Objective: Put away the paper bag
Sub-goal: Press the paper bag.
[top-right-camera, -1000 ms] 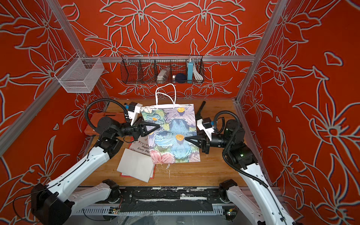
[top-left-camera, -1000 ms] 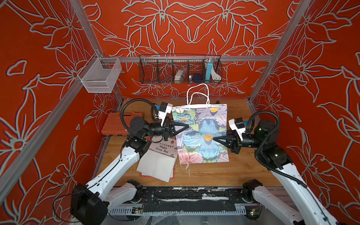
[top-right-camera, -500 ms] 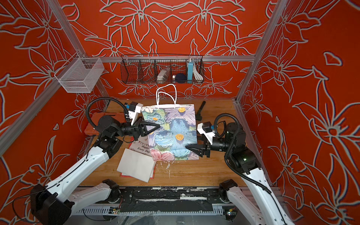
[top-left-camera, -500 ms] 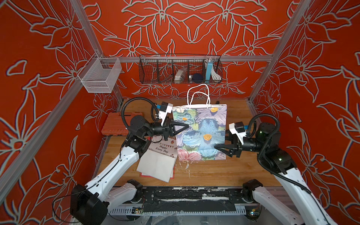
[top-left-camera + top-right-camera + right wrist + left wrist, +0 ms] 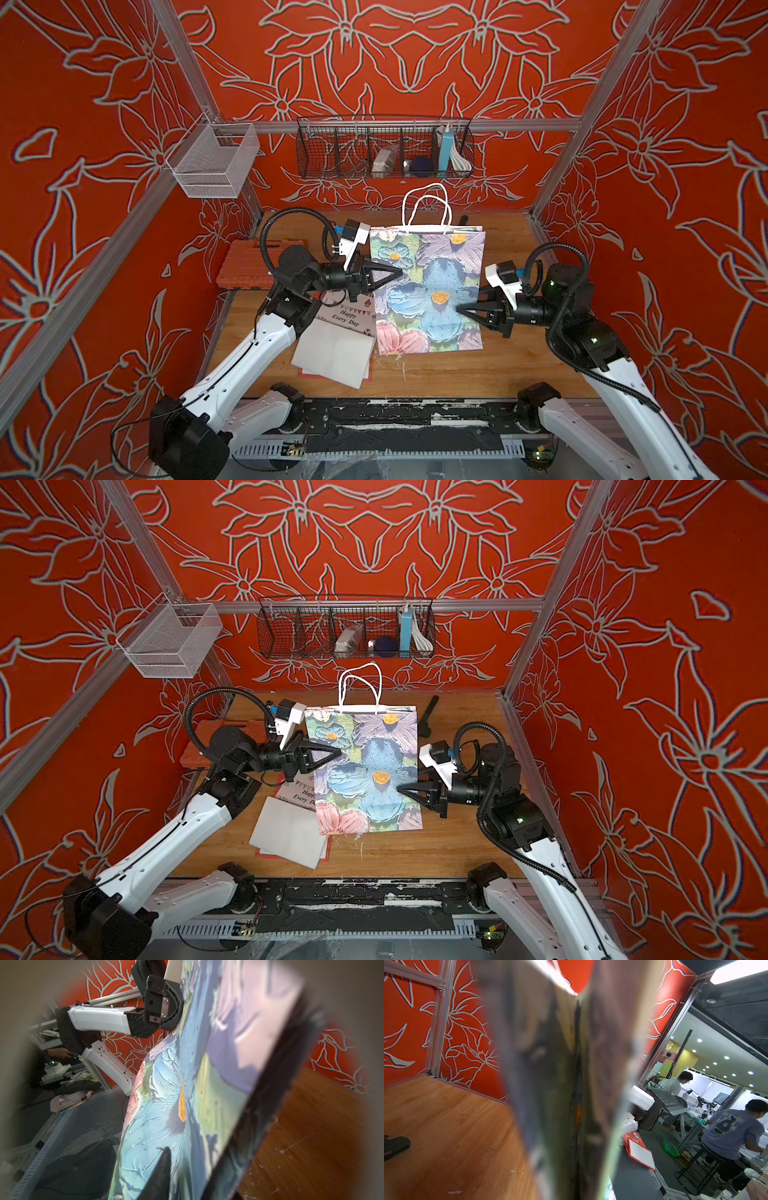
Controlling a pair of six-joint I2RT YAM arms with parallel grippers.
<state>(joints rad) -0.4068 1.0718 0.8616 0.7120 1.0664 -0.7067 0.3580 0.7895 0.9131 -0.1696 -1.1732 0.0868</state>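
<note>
The paper bag [image 5: 432, 266] [image 5: 365, 746] is printed with blue, purple and pink flowers, has white cord handles, and is held in the air above mid-table. My left gripper [image 5: 397, 272] [image 5: 337, 752] is shut on the bag's left edge, about halfway up. In the left wrist view the blurred bag [image 5: 560, 1064] fills the middle and hides the jaws. My right gripper [image 5: 460, 309] [image 5: 401, 789] is shut on the bag's lower right part. In the right wrist view one dark fingertip [image 5: 164, 1159] lies on the bag's [image 5: 166, 1095] printed face, and the other is hidden behind the bag.
A greeting card [image 5: 347, 316] and a white envelope [image 5: 332, 353] lie left of the bag. A red-orange case [image 5: 245, 270] sits at the table's left edge, a black tool [image 5: 430, 712] behind the bag. A black wire basket [image 5: 384, 147] and a white mesh basket [image 5: 212, 166] hang on the walls.
My right gripper let go of the bag's right edge, opened, moved lower and toward the front, then shut on the bag again. The left gripper kept its hold.
</note>
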